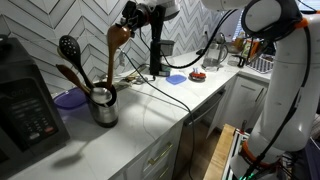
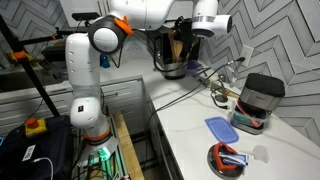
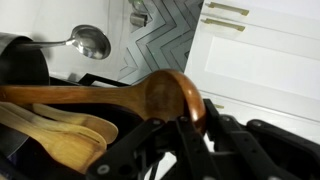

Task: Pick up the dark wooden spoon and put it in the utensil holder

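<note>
The dark wooden spoon (image 1: 117,45) stands nearly upright, with its broad reddish-brown bowl at the top and its handle running down into the utensil holder (image 1: 103,108). The holder is a shiny steel cup on the counter, and it shows in both exterior views (image 2: 171,66). My gripper (image 1: 129,22) is shut on the spoon's bowl end, above the holder (image 2: 203,28). In the wrist view the spoon (image 3: 160,95) lies between my dark fingers (image 3: 190,125). A black slotted spoon (image 1: 68,47) and another wooden utensil (image 1: 70,74) also stand in the holder.
A black microwave stands beside the holder. A blue lid (image 1: 70,98) lies on the counter. A black stand (image 1: 155,50), a bowl with red items (image 1: 198,75) and cables are further along. Light wooden utensils (image 3: 60,135) and a metal ladle (image 3: 90,42) show in the wrist view.
</note>
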